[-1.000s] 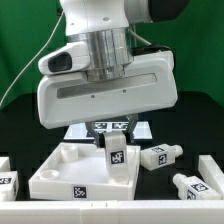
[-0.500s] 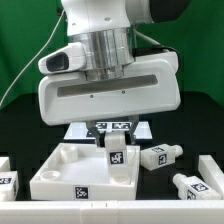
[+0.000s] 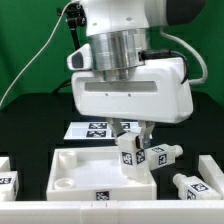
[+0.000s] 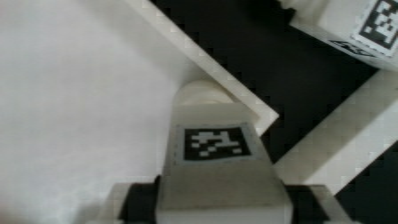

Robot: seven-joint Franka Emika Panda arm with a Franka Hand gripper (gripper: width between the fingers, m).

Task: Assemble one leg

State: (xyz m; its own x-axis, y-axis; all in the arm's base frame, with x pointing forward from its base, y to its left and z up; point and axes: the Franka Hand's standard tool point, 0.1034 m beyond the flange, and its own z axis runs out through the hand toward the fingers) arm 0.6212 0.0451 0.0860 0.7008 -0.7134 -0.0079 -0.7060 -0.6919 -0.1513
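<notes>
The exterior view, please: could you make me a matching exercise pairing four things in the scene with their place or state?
Things:
1. gripper
2. held leg
3. marker board
4. loose leg

Places or states:
A. lies flat on the table behind the tabletop
B. shut on a leg
C. lies on its side, on the exterior view's right of the tabletop
D. upright between the fingers

Pairs: 1-B, 2-D, 3-A, 4-C

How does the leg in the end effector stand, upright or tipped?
Upright: the leg hangs vertical in the end effector.
</notes>
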